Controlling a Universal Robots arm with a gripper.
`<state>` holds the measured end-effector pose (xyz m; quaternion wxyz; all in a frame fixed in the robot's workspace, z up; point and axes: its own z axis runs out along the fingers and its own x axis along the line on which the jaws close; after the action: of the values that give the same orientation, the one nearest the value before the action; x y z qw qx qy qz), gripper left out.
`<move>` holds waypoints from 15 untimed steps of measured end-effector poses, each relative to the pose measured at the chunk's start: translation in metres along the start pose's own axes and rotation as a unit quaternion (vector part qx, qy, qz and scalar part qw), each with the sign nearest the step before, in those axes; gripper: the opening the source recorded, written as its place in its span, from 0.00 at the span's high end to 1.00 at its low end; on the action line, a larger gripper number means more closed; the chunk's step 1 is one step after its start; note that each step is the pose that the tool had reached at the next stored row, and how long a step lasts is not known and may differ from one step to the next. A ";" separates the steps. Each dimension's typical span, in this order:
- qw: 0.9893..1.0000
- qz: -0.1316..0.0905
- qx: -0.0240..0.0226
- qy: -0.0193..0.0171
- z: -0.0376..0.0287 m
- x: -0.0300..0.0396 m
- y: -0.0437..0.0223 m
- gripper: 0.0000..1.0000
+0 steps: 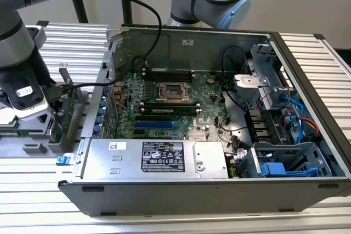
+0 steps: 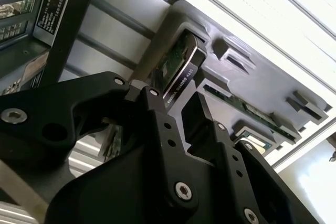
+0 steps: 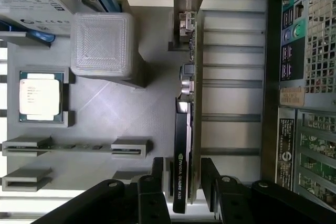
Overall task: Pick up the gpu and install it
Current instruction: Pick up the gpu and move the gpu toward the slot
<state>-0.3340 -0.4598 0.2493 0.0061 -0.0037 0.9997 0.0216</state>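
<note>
The gpu (image 3: 185, 129) stands on its edge in a grey holder tray (image 3: 136, 114), with its black cooler face and silver end bracket (image 3: 188, 3) showing. My gripper (image 3: 184, 182) is open and straddles the card's near end, one black finger (image 3: 160, 179) on each side with a narrow gap to the card. In the second wrist view the gpu (image 2: 181, 69) rises between the same fingers (image 2: 202, 116). In the exterior view the gpu (image 1: 70, 114) stands just outside the computer case (image 1: 208, 190), on the exterior view's left, under my arm's wrist.
The open case holds a green motherboard (image 1: 164, 108) with a square CPU socket (image 1: 174, 91), a silver power supply (image 1: 159, 157) in front and drive cages (image 1: 285, 160) on the exterior view's right. The tray also carries a CPU chip (image 3: 41, 95), a memory stick (image 3: 73, 147) and a grey block (image 3: 102, 43).
</note>
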 end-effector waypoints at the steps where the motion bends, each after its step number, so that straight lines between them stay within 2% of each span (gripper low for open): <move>1: 1.000 0.000 0.000 0.000 0.0005 0.0000 0.0000 0.00; 15: 1.000 0.000 0.000 0.000 0.0088 0.0001 -0.0004 0.00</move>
<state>-0.3340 -0.4598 0.2404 0.0061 -0.0037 0.9997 0.0216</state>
